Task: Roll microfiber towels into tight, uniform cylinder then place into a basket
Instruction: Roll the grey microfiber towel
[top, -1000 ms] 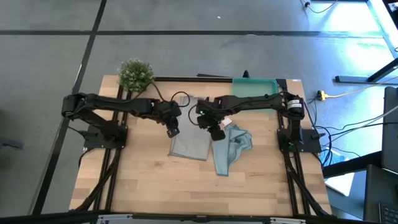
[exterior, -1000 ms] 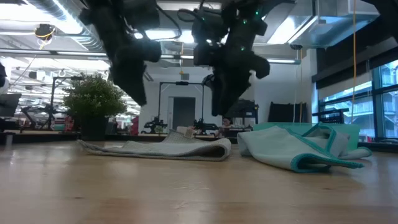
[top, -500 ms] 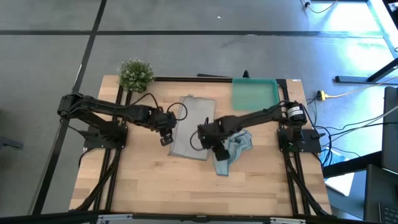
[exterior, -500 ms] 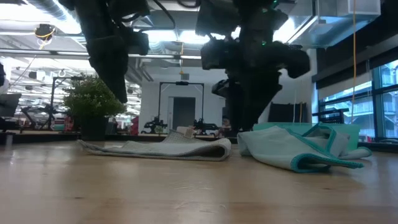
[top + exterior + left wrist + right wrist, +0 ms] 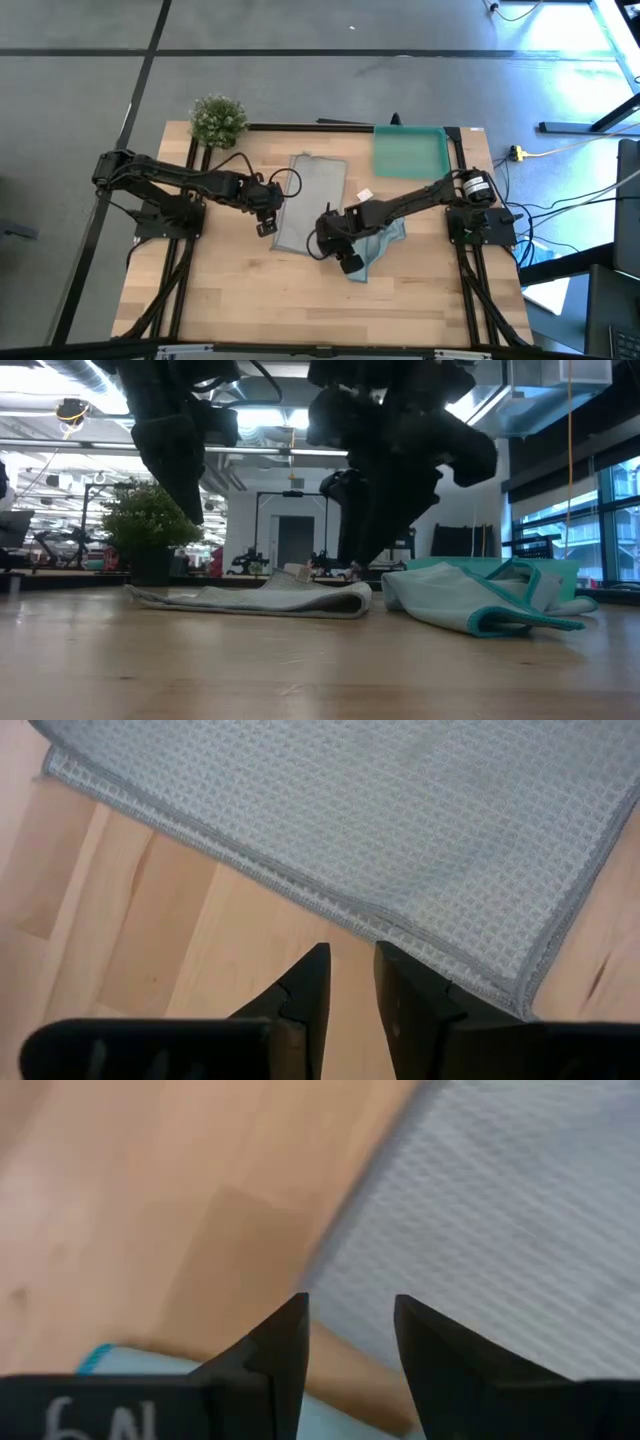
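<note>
The pale grey-blue towel [image 5: 312, 200] lies flat and folded on the wooden table; its layered edge shows in the left wrist view [image 5: 400, 830]. The light blue towel [image 5: 380, 235] lies crumpled to its right, its teal hem [image 5: 520, 622] facing the near edge. The teal basket [image 5: 410, 152] stands at the far right. My left gripper [image 5: 265, 227] hovers narrowly open over bare wood beside the grey towel's left edge [image 5: 349, 955]. My right gripper [image 5: 347, 262] hangs open above the grey towel's near right corner [image 5: 350, 1308], between the two towels.
A small potted plant [image 5: 218, 118] stands at the far left corner. Bare wood [image 5: 300, 300] stretches along the near half of the table. A black rail runs by the far edge, behind the grey towel.
My right gripper has swung from the grey towel's far right side toward the table's near edge and sunk a little, ending over the towel's near right corner. My left gripper has shifted off the towel toward the table's left edge. Both towels lie as before.
</note>
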`<state>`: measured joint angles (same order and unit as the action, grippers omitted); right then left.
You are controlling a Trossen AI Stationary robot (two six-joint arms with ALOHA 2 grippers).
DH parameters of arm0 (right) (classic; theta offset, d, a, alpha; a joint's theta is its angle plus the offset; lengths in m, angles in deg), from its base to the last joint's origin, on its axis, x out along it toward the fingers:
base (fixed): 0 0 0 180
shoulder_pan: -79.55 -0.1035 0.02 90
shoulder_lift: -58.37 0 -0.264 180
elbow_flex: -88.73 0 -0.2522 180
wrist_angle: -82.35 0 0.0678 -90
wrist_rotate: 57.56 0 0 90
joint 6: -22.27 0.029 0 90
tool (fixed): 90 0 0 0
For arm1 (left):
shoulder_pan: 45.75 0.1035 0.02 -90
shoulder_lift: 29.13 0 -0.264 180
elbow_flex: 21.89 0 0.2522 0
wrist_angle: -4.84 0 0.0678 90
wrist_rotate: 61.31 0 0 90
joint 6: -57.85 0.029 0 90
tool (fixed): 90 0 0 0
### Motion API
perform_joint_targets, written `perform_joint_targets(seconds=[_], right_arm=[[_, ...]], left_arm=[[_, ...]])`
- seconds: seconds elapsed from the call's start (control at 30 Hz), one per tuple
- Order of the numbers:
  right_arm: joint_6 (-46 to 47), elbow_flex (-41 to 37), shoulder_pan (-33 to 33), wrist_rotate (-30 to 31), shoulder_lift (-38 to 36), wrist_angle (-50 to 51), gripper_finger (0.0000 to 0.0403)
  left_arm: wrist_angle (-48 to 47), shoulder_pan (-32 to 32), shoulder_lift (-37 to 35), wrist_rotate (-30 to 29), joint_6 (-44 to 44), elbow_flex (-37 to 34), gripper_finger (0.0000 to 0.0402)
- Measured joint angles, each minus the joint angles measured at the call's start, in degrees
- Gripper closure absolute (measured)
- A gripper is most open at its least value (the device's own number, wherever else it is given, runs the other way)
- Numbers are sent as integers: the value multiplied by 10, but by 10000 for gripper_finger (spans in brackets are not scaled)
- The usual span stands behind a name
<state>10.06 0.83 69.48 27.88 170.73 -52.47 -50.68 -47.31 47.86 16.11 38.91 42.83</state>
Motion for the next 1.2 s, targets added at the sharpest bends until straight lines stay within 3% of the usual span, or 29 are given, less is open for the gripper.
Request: perform_joint_targets(seconds=[0.37,0.6,1.2], right_arm=[[-2,0,-3,15,24,-17,253],[-3,0,-3,-13,31,-15,253],[-19,-14,2,-14,58,-21,253]], left_arm=[[4,0,0,-1,0,0,324],[8,0,0,-4,0,0,324],[9,0,0,-5,0,0,324]])
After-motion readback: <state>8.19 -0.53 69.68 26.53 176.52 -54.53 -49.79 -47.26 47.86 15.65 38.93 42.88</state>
